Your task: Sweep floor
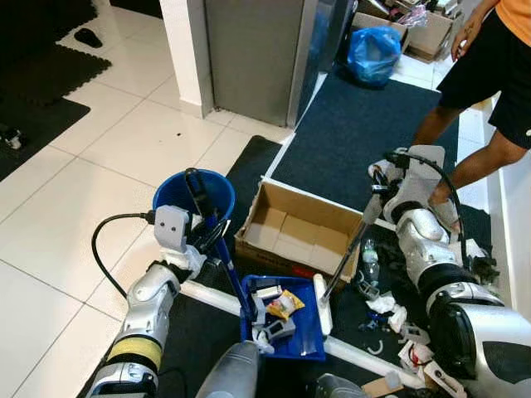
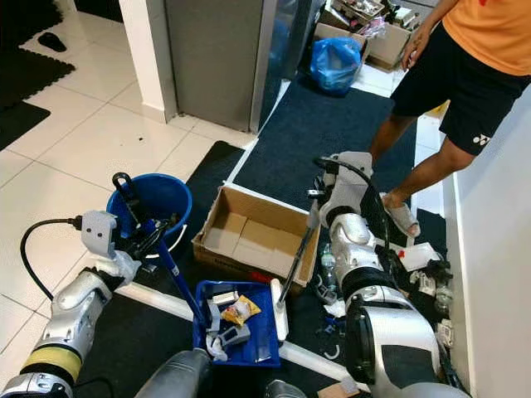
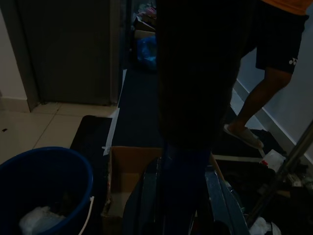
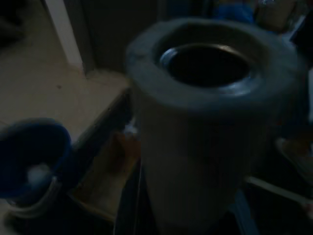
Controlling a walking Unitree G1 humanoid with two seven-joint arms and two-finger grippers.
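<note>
Both jaws are clamping handles: left gripper (image 1: 205, 225) is pinching the blue plastic dustpan (image 1: 286, 325)'s upright stick, right gripper (image 1: 375, 196) is gripping the grey-handled broom (image 1: 342, 257). Dustpan's sitting loaded with scraps beside an open cardboard box (image 1: 297, 229). Bystander's black shorts (image 2: 465, 91) are showing a small white logo.

floor (image 1: 99, 157): white tile | dark mats (image 1: 357, 133) | blue bucket (image 1: 211, 189) | cardboard box (image 1: 286, 228)
</note>
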